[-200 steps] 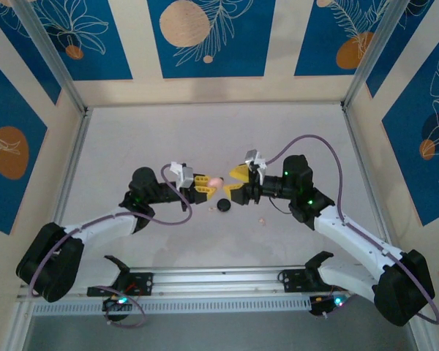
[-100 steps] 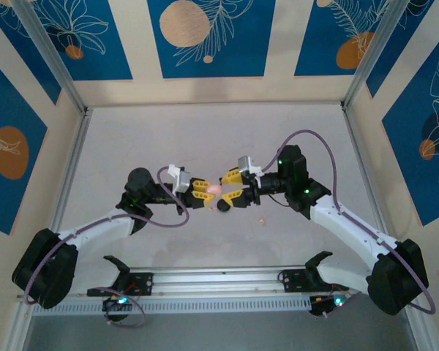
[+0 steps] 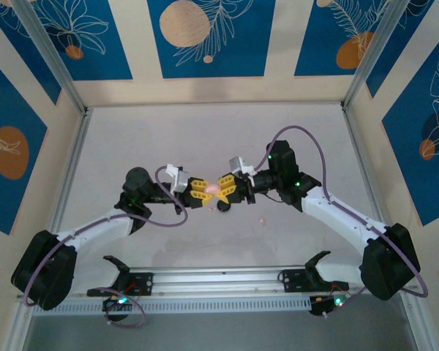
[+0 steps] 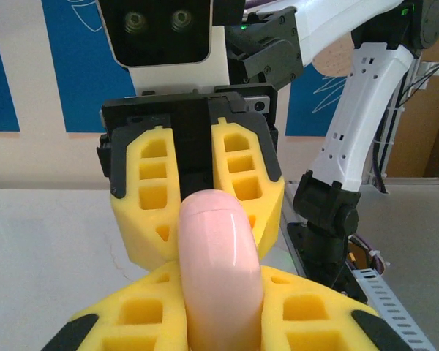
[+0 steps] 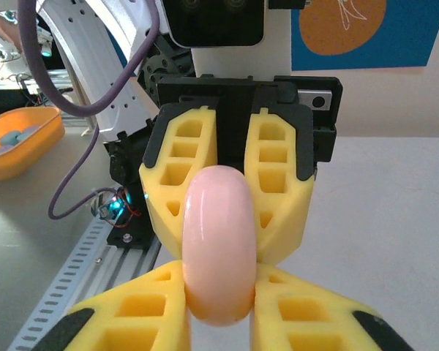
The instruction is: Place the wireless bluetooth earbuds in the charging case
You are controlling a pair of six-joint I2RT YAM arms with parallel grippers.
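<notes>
Left end effector (image 3: 203, 189): grips the pale pink charging case (image 3: 214, 189) between yellow fingers (image 4: 124, 322), closed tight against both of its faces. Right end effector (image 3: 224, 187): faces the left one head-on from the opposite side, likewise clamped on the same case. Hangs edge-on between the two, lifted off the desk (image 3: 205, 139), about midway between the left and right edges and nearer the near edge than the far one. Looks closed. Just beside it on the desk, toward the near edge: a round black case (image 3: 224, 207). Farther toward the right edge, well apart from both cases: one tiny pale pink earbud (image 3: 261, 219), lying loose, too small to tell how it is turned.
</notes>
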